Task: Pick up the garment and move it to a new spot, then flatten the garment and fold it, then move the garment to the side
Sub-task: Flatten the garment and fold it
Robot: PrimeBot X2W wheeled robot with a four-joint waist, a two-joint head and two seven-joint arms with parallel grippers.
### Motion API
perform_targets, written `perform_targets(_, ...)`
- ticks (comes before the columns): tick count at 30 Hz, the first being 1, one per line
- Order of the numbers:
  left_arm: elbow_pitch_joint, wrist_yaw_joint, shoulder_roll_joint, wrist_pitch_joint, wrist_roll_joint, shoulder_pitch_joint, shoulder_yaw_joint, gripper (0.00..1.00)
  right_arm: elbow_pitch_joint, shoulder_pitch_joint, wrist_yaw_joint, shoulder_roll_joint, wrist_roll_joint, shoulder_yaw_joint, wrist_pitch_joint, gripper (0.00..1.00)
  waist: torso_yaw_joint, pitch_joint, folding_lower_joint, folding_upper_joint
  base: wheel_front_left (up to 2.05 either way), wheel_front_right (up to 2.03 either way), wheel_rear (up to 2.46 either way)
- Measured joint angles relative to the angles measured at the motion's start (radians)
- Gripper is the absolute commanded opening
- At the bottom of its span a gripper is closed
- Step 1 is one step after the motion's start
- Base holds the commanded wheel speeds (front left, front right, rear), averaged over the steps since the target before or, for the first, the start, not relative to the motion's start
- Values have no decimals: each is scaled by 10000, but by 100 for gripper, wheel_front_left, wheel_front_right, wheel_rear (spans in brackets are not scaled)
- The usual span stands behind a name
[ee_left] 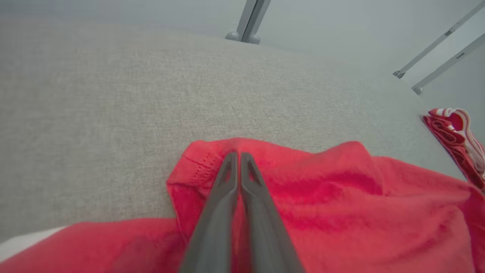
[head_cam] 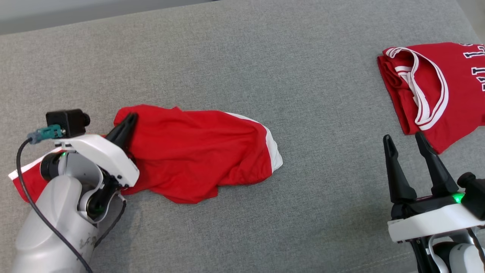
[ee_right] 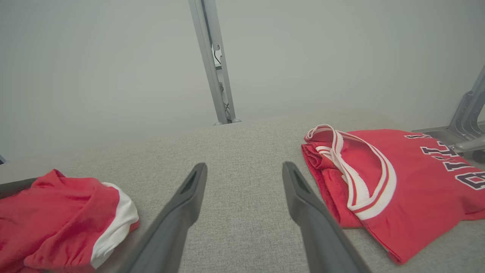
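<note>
While the left gripper (ee_left: 238,155) pinches a hemmed corner of the red garment (head_cam: 197,151) near the left edge of the padded surface (head_cam: 265,57), it should lift slowly with a firm pinch; the right gripper (head_cam: 403,137) stands spread.

Red garment (head_cam: 197,151), left pincer (head_cam: 130,117) closed on edge

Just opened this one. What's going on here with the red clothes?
The robot's left gripper has its fingers pinched shut on an edge of the crumpled red garment, which lies bunched on the grey padded surface, not yet flattened or folded. The right gripper is open and holds nothing, beside a folded red jersey at the right side.
</note>
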Motion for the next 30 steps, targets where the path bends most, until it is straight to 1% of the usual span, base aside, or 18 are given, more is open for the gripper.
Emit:
perform_targets(5,-148,-58,21,-374,178,-423,-132,0,40,-184,0,19,134,-31,-94,100,-25,11,0,0,0,0,0)
perform_targets(9,-596,-40,123,-1256,711,-851,-188,0,102,-239,0,33,211,-88,-192,100,-66,-90,0,1,0,0,0)
perform_targets(13,-1450,105,194,-2336,1486,-1362,-301,0,138,-245,0,36,203,-328,-203,100,-38,-288,0,0,0,0,0)
perform_targets(17,-2846,345,201,-2936,2090,-1539,-518,0,-29,-154,0,48,199,-594,-192,100,177,-387,0,0,0,0,0)
perform_targets(20,-3983,761,345,-3124,2339,-629,-583,0,-127,-92,0,56,201,-744,-190,100,385,-403,0,0,0,0,0)
perform_targets(22,-4598,1135,510,-3196,2554,405,-665,0,-194,3,0,58,205,-825,-180,100,539,-384,0,0,0,0,0)
perform_targets(24,-5070,1381,562,-3216,2543,1476,-775,0,-213,36,0,69,211,-803,-163,100,702,-360,0,0,0,0,0)
perform_targets(28,-5440,1776,589,-3273,2441,3343,-984,0,-274,41,0,67,226,-882,-92,100,1025,-312,0,0,0,0,0)
perform_targets(30,-5365,1852,476,-3321,2190,4024,-1014,0,-295,39,0,71,222,-892,-61,100,1201,-291,0,0,0,0,0)
